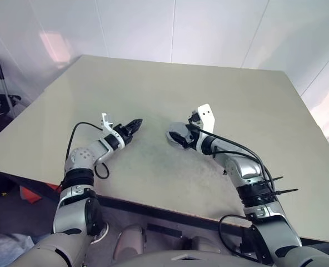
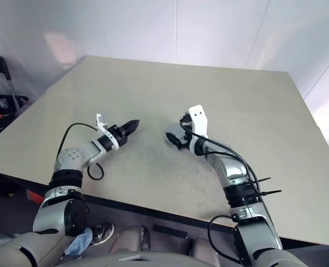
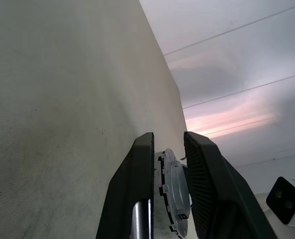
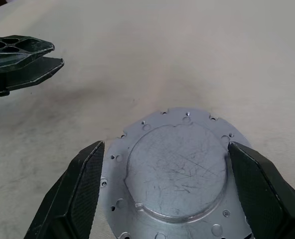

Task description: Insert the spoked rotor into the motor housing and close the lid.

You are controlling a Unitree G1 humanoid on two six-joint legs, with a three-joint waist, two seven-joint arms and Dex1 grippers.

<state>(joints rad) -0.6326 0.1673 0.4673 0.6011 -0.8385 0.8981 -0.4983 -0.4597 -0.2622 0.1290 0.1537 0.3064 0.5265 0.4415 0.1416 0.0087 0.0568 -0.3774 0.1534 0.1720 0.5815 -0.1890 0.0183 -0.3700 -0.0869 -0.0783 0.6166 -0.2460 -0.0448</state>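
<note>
Head view: a beige flat-topped table (image 1: 237, 100) bore a flat light-grey round metal lid (image 1: 176, 134) near its front middle. The right gripper (image 1: 181, 139) stood over the lid and the left gripper (image 1: 135, 123) pointed at it from just beside, apart from it. Left wrist view: the left gripper's two black fingers (image 3: 137, 189) stood narrowly apart with nothing clamped. Through the gap the lid appeared edge-on, parallel to the tabletop, with a dark notched edge (image 3: 162, 189) right against its table side. Right wrist view: the lid showed a scratched raised centre and small holes round its rim, with no open spokes. The right gripper's black fingers (image 4: 77, 189) were spread wide, one on either side of the lid. Whether they touched its rim could not be told. Task state, as a judgement: the dark edge under the lid was probably the round dark-rimmed motor housing, so the lid seemed already set on top. Whether the small silvery spoked rotor lay inside was hidden. What probably remained was seating the lid fully and letting go.
</note>
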